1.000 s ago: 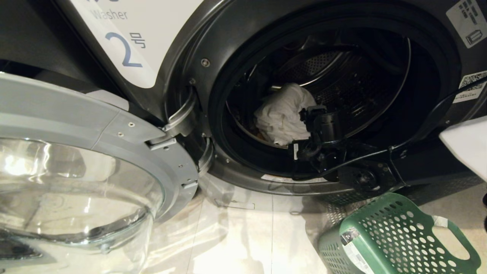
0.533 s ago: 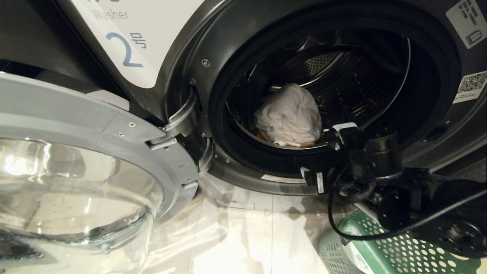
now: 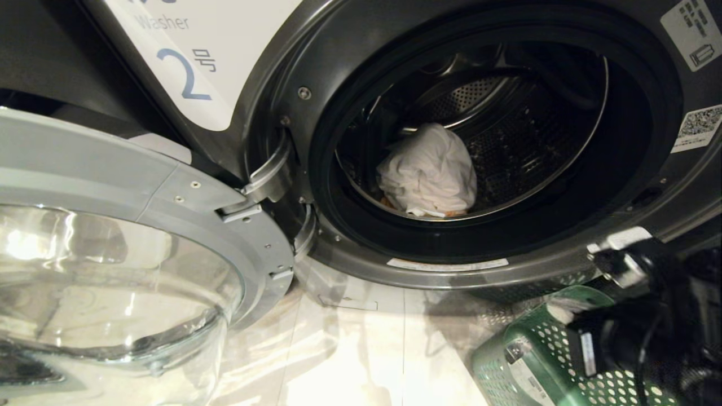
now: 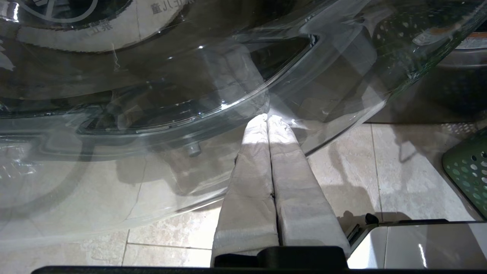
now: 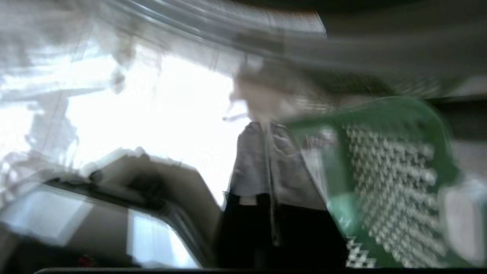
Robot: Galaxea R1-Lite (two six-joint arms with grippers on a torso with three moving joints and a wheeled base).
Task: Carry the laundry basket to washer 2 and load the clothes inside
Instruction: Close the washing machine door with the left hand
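Note:
Washer 2 [image 3: 186,73], dark grey with a blue "2" label, stands with its door swung wide. In the drum lies the white shirt [image 3: 428,172], with a sliver of yellow garment [image 3: 451,213] under it. The green laundry basket [image 3: 530,361] sits on the floor at lower right, seen also as the basket [image 5: 384,171] in the blurred right wrist view. My right arm [image 3: 632,332] hangs over the basket's rim, outside the drum. The right gripper [image 5: 267,127] is shut and holds nothing. The left gripper [image 4: 268,118] is shut and empty, parked low under the door glass.
The open door [image 3: 113,282], with its bulging glass and grey rim, fills the left of the head view. The door's hinge [image 3: 265,180] sits beside the opening. Pale floor tiles [image 3: 366,349] lie between the door and the basket.
My right arm pulled out of the drum and swung down and right to the basket. Its gripper closed. The white shirt stayed in the drum.

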